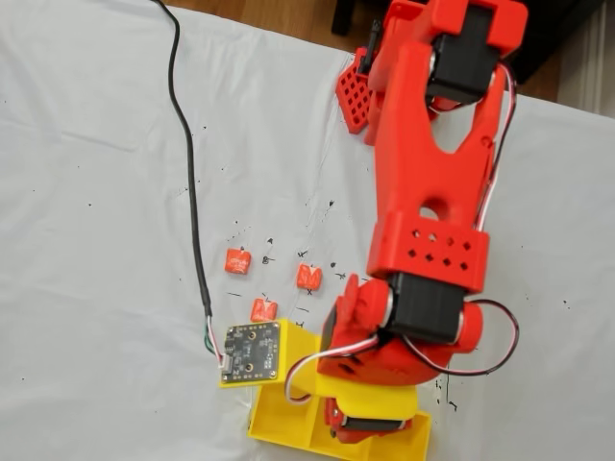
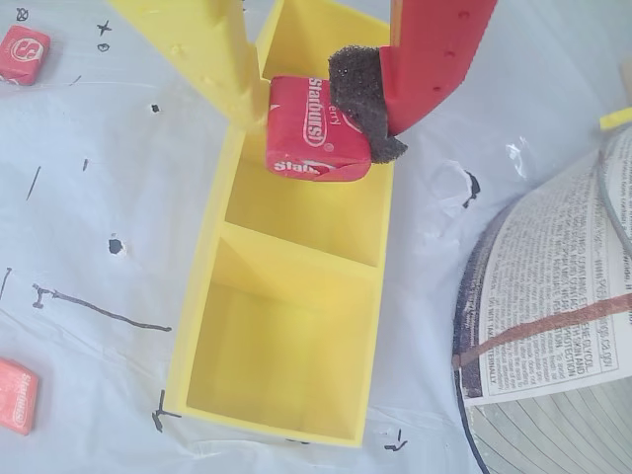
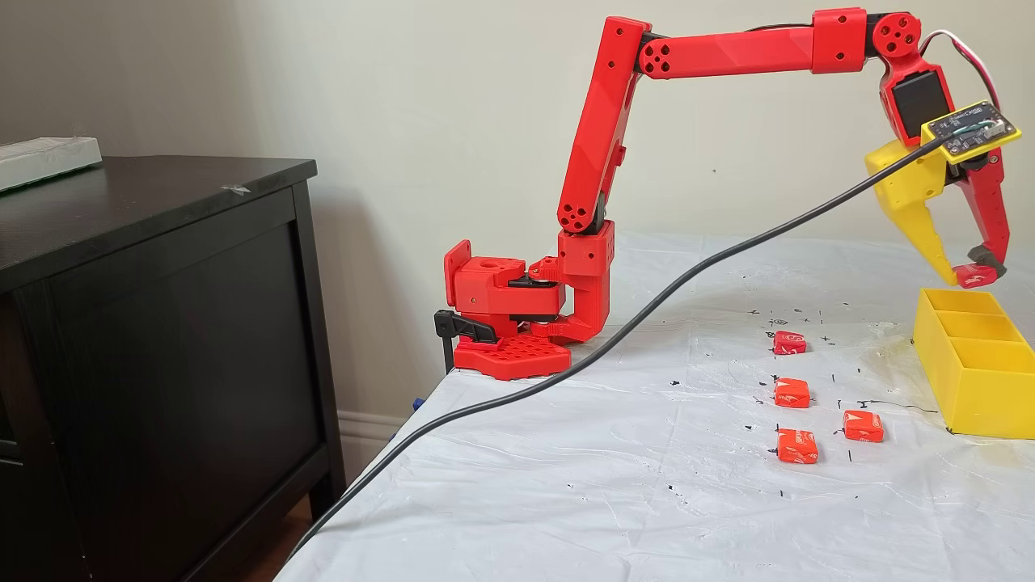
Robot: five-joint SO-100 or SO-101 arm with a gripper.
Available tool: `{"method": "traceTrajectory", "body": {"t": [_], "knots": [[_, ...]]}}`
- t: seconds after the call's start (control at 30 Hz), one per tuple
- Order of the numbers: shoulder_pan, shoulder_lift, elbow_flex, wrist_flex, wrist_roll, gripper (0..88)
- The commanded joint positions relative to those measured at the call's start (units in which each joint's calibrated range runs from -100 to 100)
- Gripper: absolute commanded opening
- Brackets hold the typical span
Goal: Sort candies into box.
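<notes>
A red wrapped candy hangs between the yellow finger and the red finger's black foam pad. My gripper is shut on it, a little above the box, near the divider between its middle and far sections. From the side, the gripper with the candy hovers over the far end of the yellow box. The near and middle sections look empty. Several more candies lie on the white cloth, among them one and another; three show from above, such as this candy.
A black cable runs from the wrist camera board across the cloth and off the table edge. The red arm base stands at the table's back corner beside a dark cabinet. A can with a printed label is right of the box.
</notes>
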Motion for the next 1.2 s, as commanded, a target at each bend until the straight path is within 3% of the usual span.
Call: {"method": "traceTrajectory", "body": {"t": [0.0, 0.47, 0.57, 0.8, 0.93, 1.17], "knots": [[-2.2, -2.3, -1.0, -2.1, 0.4, 0.2], [-2.4, 1.0, -3.3, -2.4, 0.0, 1.2], [-2.3, 1.1, -3.8, -2.3, -0.2, 5.6], [-2.2, 1.1, -3.9, -2.2, -0.3, 29.3], [-2.1, 0.8, -3.8, -2.1, -0.4, 34.7], [-2.1, -1.2, -2.3, -1.9, -0.4, 32.0]]}}
